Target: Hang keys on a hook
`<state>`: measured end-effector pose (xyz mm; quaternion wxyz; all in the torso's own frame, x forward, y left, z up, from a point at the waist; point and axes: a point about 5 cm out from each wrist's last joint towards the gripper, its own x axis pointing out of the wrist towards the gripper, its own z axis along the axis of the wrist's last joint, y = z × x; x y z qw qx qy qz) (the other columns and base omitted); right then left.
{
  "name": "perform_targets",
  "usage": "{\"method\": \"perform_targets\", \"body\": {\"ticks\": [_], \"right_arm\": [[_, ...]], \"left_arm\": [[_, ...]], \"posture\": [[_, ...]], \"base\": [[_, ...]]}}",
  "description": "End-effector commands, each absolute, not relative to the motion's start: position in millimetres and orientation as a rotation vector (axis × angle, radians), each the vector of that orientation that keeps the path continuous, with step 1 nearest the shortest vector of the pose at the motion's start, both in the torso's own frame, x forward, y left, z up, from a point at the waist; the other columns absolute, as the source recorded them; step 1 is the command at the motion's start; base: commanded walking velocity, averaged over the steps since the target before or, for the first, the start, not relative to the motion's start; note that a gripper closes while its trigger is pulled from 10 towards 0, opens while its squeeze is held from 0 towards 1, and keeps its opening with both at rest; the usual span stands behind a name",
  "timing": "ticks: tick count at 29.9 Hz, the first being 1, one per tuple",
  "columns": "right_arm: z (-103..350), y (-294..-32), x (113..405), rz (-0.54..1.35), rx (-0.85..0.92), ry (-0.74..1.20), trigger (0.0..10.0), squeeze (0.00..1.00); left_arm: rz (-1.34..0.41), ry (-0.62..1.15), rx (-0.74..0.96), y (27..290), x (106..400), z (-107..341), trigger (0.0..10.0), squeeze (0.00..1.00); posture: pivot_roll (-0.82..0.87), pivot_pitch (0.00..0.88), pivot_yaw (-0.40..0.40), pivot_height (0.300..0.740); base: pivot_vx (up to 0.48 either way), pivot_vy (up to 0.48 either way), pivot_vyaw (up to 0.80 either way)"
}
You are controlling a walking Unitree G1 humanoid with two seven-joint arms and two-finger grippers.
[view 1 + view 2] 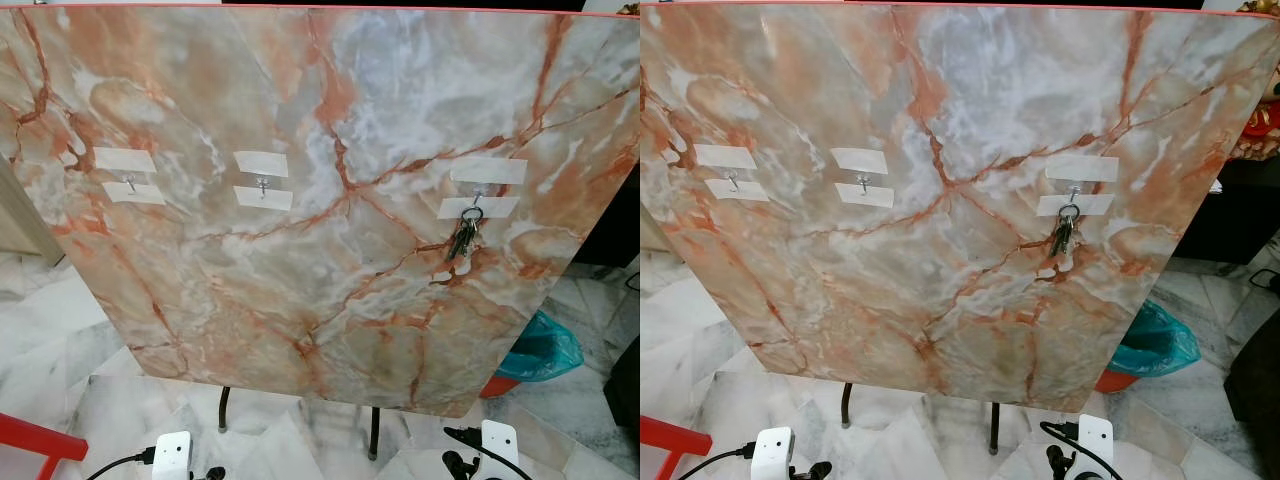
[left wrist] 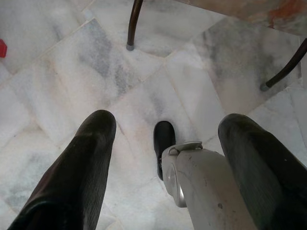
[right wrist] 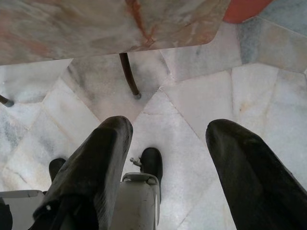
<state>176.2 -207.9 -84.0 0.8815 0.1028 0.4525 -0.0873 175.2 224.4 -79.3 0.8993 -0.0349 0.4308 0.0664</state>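
Keys (image 1: 463, 240) hang on rightmost hook (image 1: 476, 199), near board's (image 1: 300, 280) right edge.

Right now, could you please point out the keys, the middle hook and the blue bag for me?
keys (image 1: 462, 240), left eye view, on the dark bunch.
middle hook (image 1: 262, 184), left eye view, on its metal stem.
blue bag (image 1: 541, 350), left eye view, on its crumpled side.

Bright, even light; sharp, soft shadows only.

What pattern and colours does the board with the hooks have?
The board has a marble pattern, orange-pink and grey-white with reddish veins; the left eye view shows it best.
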Motion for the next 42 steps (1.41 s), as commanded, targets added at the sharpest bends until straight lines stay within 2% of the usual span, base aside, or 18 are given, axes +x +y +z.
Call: {"method": "perform_targets", "body": {"ticks": [1, 10, 14, 31, 42], "right_arm": [[-84.2, -206.1, 176.8, -0.182, 0.222, 0.945, 10.0, 0.0], [-84.1, -206.6, 176.9, -0.189, 0.225, 0.945, 10.0, 0.0], [-80.7, -211.6, 182.8, -0.228, 0.244, 0.929, 10.0, 0.0], [-82.8, -214.5, 177.2, -0.25, 0.254, 0.938, 10.0, 0.0], [-84.3, -217.1, 172.7, -0.252, 0.234, 0.95, 10.0, 0.0]], "left_arm": [[0.142, 0.912, -0.058, 227.2, 171.3, -80.8, 10.0, 0.0], [0.143, 0.909, -0.059, 227.9, 171.9, -80.3, 10.0, 0.0], [0.151, 0.895, -0.062, 228.9, 179.5, -76.8, 10.0, 0.0], [0.154, 0.905, -0.069, 227.7, 178.0, -78.0, 10.0, 0.0], [0.141, 0.915, -0.053, 228.8, 175.1, -79.0, 10.0, 0.0]], "posture": [[0.03, 0.0, -0.02, 0.74], [0.04, 0.0, -0.014, 0.74], [0.05, 0.006, -0.011, 0.74], [0.03, 0.02, -0.005, 0.74], [0.04, 0.0, -0.007, 0.74]], "base": [[0.0, 0.0, 0.0], [0.0, 0.0, 0.0], [0.0, 0.264, 0.0], [0.0, 0.259, 0.0], [0.0, 0.258, 0.0]]}}
